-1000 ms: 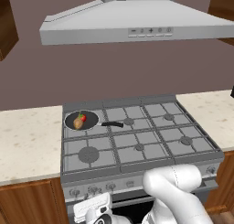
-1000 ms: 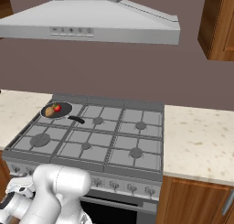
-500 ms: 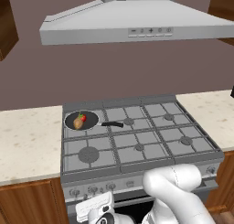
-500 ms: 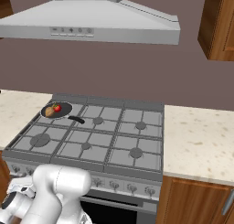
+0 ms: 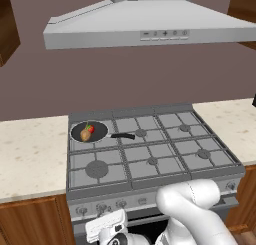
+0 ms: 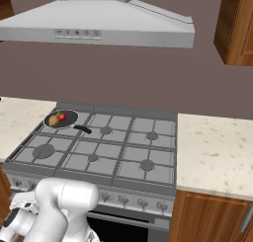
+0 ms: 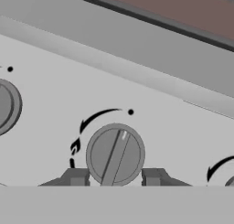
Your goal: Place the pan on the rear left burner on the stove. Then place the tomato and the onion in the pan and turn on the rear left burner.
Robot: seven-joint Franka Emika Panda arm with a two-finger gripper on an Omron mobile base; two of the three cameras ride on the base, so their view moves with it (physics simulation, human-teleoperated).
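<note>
The black pan (image 5: pixel 98 134) (image 6: pixel 69 120) sits on the stove's (image 5: pixel 150 161) (image 6: pixel 99 154) back-left grate, hiding the rear left burner, its handle (image 5: pixel 123 136) pointing right. Inside it lie the red tomato (image 5: pixel 91 129) (image 6: pixel 62 116) and the tan onion (image 5: pixel 85 135) (image 6: pixel 53 120), touching each other. My gripper (image 7: pixel 114 177) is low in front of the stove's front panel, at its left end. In the hand view its fingertips (image 7: pixel 76 176) press both sides of a round grey knob (image 7: pixel 115 152), whose pointer line tilts slightly right of upright.
Speckled counters flank the stove (image 5: pixel 30 149) (image 6: pixel 212 147). A grey hood (image 5: pixel 150 26) hangs above. More knobs sit to either side on the panel (image 7: pixel 7 104). Wooden cabinet fronts (image 6: pixel 212 216) stand below the counters.
The hand has crept slightly closer to the front panel. The pan, tomato and onion have stayed put.
</note>
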